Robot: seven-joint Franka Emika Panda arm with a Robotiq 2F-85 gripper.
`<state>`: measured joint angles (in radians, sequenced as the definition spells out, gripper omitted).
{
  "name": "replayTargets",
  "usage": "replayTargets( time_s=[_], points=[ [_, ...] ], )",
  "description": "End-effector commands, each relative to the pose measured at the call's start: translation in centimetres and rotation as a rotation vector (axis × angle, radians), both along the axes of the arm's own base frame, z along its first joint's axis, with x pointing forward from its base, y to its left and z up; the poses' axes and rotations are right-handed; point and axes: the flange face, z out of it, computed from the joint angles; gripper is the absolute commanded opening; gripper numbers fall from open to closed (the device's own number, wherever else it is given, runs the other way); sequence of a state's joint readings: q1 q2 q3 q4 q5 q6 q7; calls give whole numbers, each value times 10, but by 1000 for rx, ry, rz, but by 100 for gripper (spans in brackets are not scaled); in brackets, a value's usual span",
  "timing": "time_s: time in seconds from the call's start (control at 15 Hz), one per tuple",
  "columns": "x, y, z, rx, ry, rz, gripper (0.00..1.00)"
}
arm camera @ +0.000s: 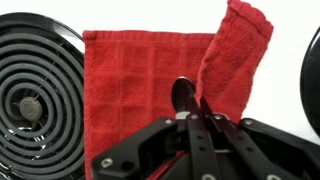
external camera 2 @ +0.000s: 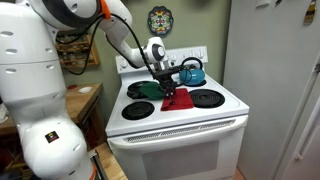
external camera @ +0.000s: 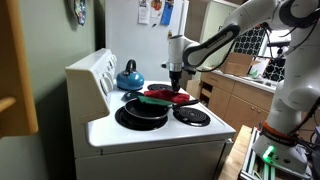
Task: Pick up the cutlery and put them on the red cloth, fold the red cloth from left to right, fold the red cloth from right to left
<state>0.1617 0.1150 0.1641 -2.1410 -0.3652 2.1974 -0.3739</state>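
Gripper (arm camera: 195,118), jaws drawn together, is held over the cloth (arm camera: 135,80). Folding is judged underway; the raised flap must be carried across.

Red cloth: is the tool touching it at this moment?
Touching. In the wrist view the tool is shut on the raised right flap of the red cloth, which rises straight from the grip.

The red cloth (arm camera: 140,75) lies flat on the stove (external camera: 108,128), right side lifted
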Motion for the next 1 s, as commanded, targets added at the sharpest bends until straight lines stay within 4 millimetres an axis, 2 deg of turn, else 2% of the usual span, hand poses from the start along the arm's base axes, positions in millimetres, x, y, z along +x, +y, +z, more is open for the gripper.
replayTargets(
  time_s=[0.0, 0.2, 0.47, 0.53, 0.67, 0.73, 0.93],
  points=[
    [10, -11, -11, -42, 0, 23, 1],
    [17, -13, -11, -48, -37, 35, 1],
    [23, -5, -11, -30, -85, 95, 1],
    [24, -4, -12, -25, -90, 105, 3],
    [25, -5, -15, -22, -86, 101, 15],
    [24, -6, -15, -21, -86, 94, 33],
    [21, -5, -8, -27, -107, 76, 56]
  ],
)
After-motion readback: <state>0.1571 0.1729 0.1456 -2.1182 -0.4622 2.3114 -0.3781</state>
